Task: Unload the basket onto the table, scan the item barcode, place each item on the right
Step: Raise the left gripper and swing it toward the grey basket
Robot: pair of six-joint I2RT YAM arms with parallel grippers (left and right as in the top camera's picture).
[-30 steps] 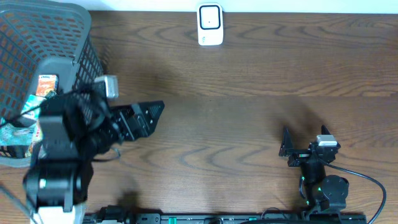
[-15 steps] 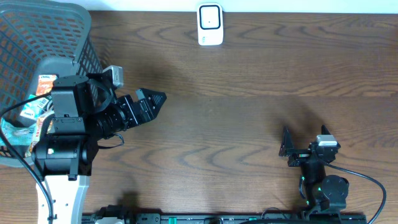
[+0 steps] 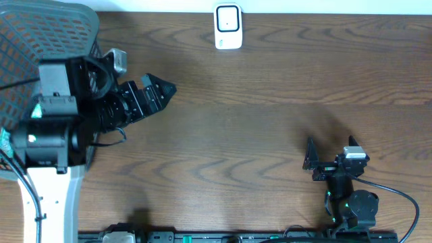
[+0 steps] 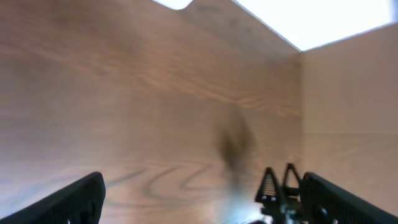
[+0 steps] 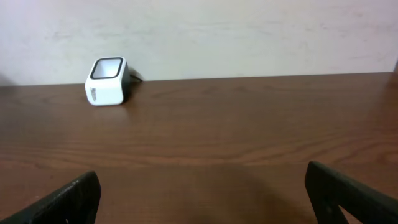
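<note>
Though boxy, round-cornered white scanner (image 3: 228, 27)

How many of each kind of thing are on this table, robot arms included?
Robot arms: 2 (left arm, right arm)
White scanner: 1
Grey mesh basket: 1
Total: 4
The basket's contents are mostly hidden under the left arm, so they are not counted.

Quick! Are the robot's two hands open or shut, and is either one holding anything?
Left gripper: open, holding nothing.
Right gripper: open, holding nothing.
</note>
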